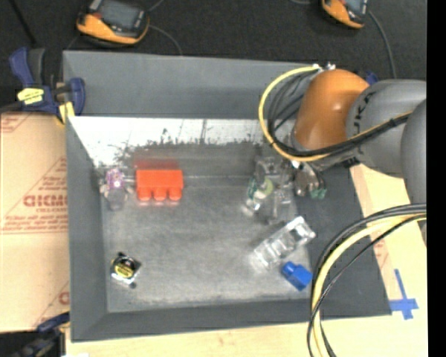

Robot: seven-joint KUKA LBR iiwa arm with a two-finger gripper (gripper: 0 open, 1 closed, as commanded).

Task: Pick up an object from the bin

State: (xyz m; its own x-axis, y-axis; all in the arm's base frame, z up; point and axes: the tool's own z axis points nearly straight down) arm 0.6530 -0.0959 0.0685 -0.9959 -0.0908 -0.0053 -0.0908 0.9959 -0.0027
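Grey metal bin [208,314], with a floor that's scuffed and dull and has pale scratchy marks along the back wall. The arm comes in from the right, with a smooth rounded orange cover [325,114] on its wrist and black and yellow cables [271,103] looped around it. The jaws are down in the right rear part of the bin, beside some clear plastic pieces. They're a blur of metal bits from this angle, so I can't tell if they're wide or narrow.

The closest things are those pieces, just left of the jaws; another clear plastic piece [283,242], glassy and boxy, is lying slantwise nearer the front wall. Right next to its front end is a small blue block [297,275].

Well apart on the left is an orange brick [160,184], matte plastic with three rounded lobes on its front edge. Just to its left is a tiny see-through pinkish thing [115,181]. In the front left corner there's a small black-and-yellow thing [124,268], roundish, with writing too small to read.
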